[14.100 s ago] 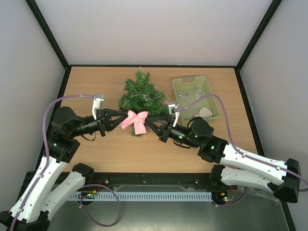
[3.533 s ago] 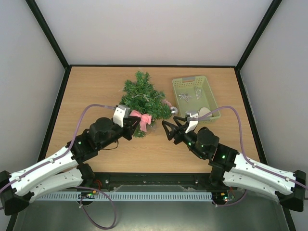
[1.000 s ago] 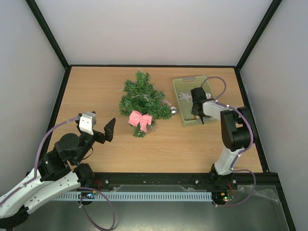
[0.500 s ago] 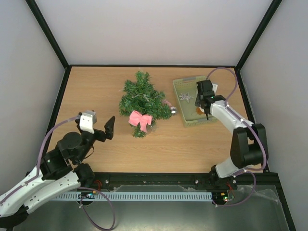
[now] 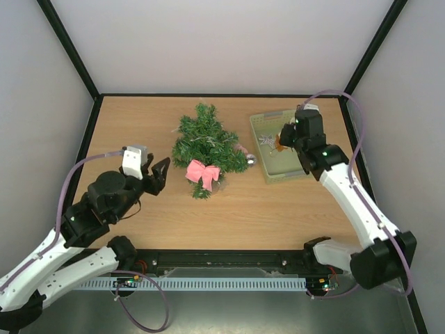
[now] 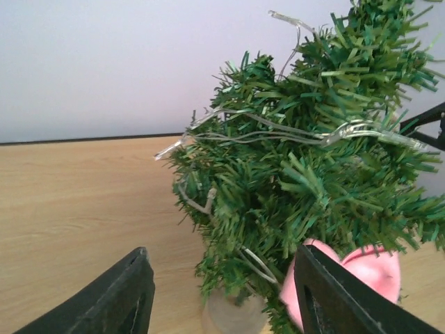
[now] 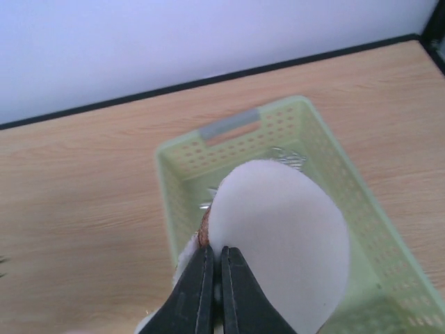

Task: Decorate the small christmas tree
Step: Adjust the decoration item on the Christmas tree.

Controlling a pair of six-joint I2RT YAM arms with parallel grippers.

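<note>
Just now the right gripper point(image 5: 284, 136) has risen clear of the pale green basket point(image 7: 233, 124), pinched on a white disc ornament point(image 7: 278, 236), so another decoration is in hand. The small christmas tree point(image 5: 205, 139) lies mid-table at the basket's 9 o'clock. The left gripper point(image 5: 156, 175), fingers spread and empty, has closed in at the tree's 8 o'clock.

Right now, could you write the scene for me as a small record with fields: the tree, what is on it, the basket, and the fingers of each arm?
tree: small christmas tree, left of the basket in the top view
on tree: pink bow, clear light string
at tree edge: silver ball, on the basket side
basket: pale green basket, silver star inside
left fingers: open, empty, facing the tree
right fingers: shut on a white oval ornament, over the basket
</note>
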